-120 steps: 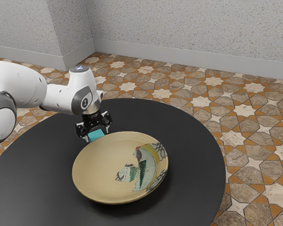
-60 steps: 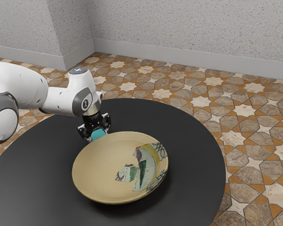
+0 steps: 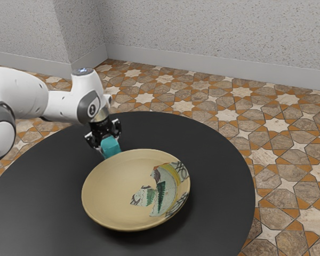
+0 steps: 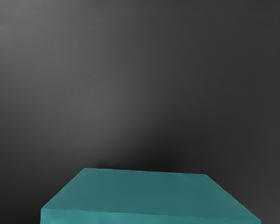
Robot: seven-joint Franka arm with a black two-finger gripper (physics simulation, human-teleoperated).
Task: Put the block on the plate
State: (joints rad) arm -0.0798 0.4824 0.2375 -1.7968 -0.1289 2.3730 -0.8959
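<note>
Raised slightly since half a second ago, the smooth, flat-sided teal block (image 3: 111,148) has come up with the black two-finger gripper (image 3: 110,147), which has also shifted a little toward the exterior view's left. From that side the white, grey-jointed robot arm (image 3: 21,92) reaches in over a round, matte black table (image 3: 37,197). Behind it, a pale, speckled wall (image 3: 202,32) juts forward at a corner, then steps back and runs on to the exterior view's right, with a plain light grey baseboard (image 3: 202,61) along its foot.

Next comes the gripper, its fingers clamped on the block near the plate's far rim. The block's lower end reaches the line of that rim; whether the two touch, I cannot tell. In the wrist view the block lies close below the hand, its flat top and one edge face clear against the dark tabletop, with a soft shadow beside it.

Farther right sits the wide, round, cream-coloured plate (image 3: 109,186), painted with green, yellow and grey motifs on its right part, a dark shadow under its near edge. Past the table's curved edge spreads a floor of brown stone-look tiles (image 3: 288,186), patterned with pale stars and orange pieces
</note>
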